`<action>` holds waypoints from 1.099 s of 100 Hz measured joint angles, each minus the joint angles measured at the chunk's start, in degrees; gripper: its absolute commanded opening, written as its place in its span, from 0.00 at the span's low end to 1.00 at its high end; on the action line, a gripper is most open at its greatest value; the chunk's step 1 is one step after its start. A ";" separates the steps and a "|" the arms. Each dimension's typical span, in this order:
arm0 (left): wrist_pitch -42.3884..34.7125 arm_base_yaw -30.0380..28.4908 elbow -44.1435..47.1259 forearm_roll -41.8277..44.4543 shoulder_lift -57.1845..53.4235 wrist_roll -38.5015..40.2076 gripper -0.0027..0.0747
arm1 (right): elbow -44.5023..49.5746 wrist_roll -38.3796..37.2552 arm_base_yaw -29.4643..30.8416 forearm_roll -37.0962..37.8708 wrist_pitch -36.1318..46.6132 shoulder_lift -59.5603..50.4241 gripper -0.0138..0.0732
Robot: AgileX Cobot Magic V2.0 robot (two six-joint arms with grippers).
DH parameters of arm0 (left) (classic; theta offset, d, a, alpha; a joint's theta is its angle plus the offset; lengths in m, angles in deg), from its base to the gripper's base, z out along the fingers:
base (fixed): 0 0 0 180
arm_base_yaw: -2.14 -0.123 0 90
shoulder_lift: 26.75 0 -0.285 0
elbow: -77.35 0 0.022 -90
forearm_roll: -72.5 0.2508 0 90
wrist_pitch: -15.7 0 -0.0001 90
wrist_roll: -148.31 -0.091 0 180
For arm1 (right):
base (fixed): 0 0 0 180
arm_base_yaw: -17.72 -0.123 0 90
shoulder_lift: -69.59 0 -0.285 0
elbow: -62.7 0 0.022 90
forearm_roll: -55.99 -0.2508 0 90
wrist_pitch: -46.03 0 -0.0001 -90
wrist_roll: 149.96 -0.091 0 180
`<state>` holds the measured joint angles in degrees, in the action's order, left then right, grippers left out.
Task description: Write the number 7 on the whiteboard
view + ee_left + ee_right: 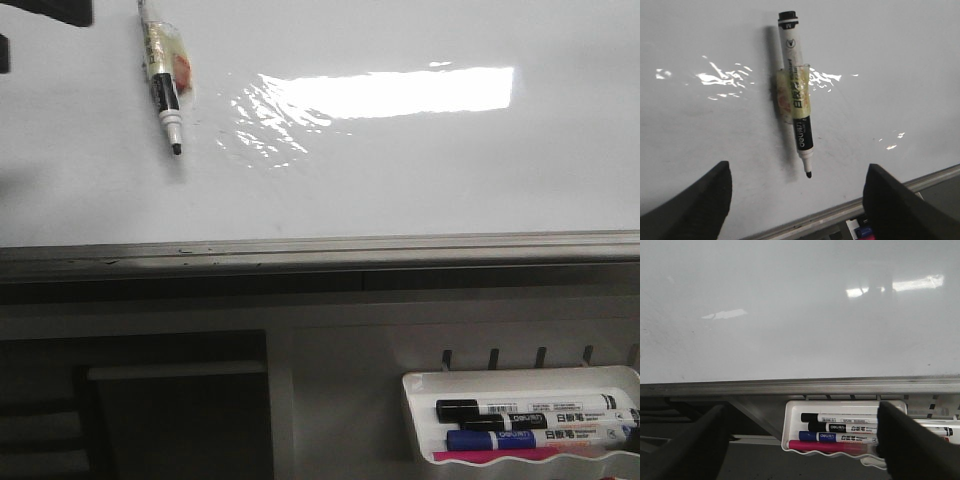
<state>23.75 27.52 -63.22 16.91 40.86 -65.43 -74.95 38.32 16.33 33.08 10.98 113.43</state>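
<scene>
The whiteboard (420,170) is glossy white with a bright glare patch; no number 7 is in view on it. A black-and-white marker (165,80) is stuck to the board with yellowish tape, its bare black tip pointing down toward the grey edge strip (320,248). In the left wrist view the marker (797,100) lies between and beyond my left gripper (799,172), which is open and touches nothing. My right gripper (801,410) is open too, facing the board's lower edge and the marker tray (786,425). Only the edge of my left gripper shows in the front view.
A small white tray (415,420) hangs below the board at the right, holding black, blue and pink markers (520,425). Dark shelving (170,410) sits below the board at the left. A dark shape (45,10) crosses the top left corner.
</scene>
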 measured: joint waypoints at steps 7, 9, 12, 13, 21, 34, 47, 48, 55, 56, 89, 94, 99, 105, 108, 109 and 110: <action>-3.30 2.77 -1.14 -0.36 3.67 0.00 0.67 | 0.00 0.00 0.00 0.00 0.00 0.00 0.78; -4.15 3.46 -1.52 -0.49 4.72 0.00 0.67 | 0.00 0.00 0.00 0.00 0.04 0.00 0.78; -5.19 4.45 -2.03 -0.60 6.05 -0.10 0.67 | 0.00 0.12 0.00 0.00 0.04 0.00 0.78; -5.40 4.62 -2.29 -0.58 6.37 -0.03 0.67 | 0.00 0.12 0.00 0.00 0.04 0.00 0.78; -8.05 5.90 -3.67 -0.98 9.91 -0.03 0.67 | 0.00 0.23 0.00 0.00 0.04 0.00 0.78; -9.51 6.20 -5.56 -1.31 13.99 -0.14 0.67 | 0.00 0.23 0.00 0.00 0.04 0.00 0.78; -9.76 6.20 -7.18 -1.44 17.03 -0.14 0.67 | 0.00 0.23 0.00 0.00 0.04 0.00 0.78; -9.76 6.20 -7.42 -1.44 17.14 -0.14 0.67 | 0.00 0.23 0.00 0.00 0.04 0.00 0.78; -10.16 6.20 -8.02 -1.44 18.12 -0.14 0.66 | 0.00 0.23 0.00 0.00 0.04 0.00 0.78; -10.18 6.20 -7.95 -1.44 18.26 -0.14 0.66 | 0.00 0.23 0.00 0.00 0.04 0.00 0.78; -11.04 6.20 -8.28 -0.85 19.10 -0.39 0.01 | 0.00 0.23 0.00 0.00 0.04 0.00 0.78; -11.04 6.20 -8.28 0.11 19.10 -0.39 0.01 | 0.00 0.23 0.00 0.00 0.04 0.00 0.78; -11.04 6.20 -8.28 0.68 19.10 -0.42 0.01 | 0.00 0.23 0.00 0.00 0.04 0.00 0.78; -11.04 6.20 -8.28 1.27 19.10 -0.42 0.01 | 0.00 0.23 0.00 0.00 0.04 0.00 0.78; -10.94 6.20 -8.28 1.74 19.10 -0.52 0.01 | 0.00 0.23 0.00 0.00 0.04 0.00 0.78; -10.94 6.20 -8.28 1.86 19.10 -0.52 0.01 | 0.00 0.23 0.00 0.00 0.04 0.00 0.78; -10.79 6.20 -8.28 1.98 19.00 -0.52 0.01 | 0.00 0.23 0.00 0.00 0.04 0.00 0.78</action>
<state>12.96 33.72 -71.49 18.89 59.85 -65.95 -74.95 38.56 16.33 33.08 11.02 113.43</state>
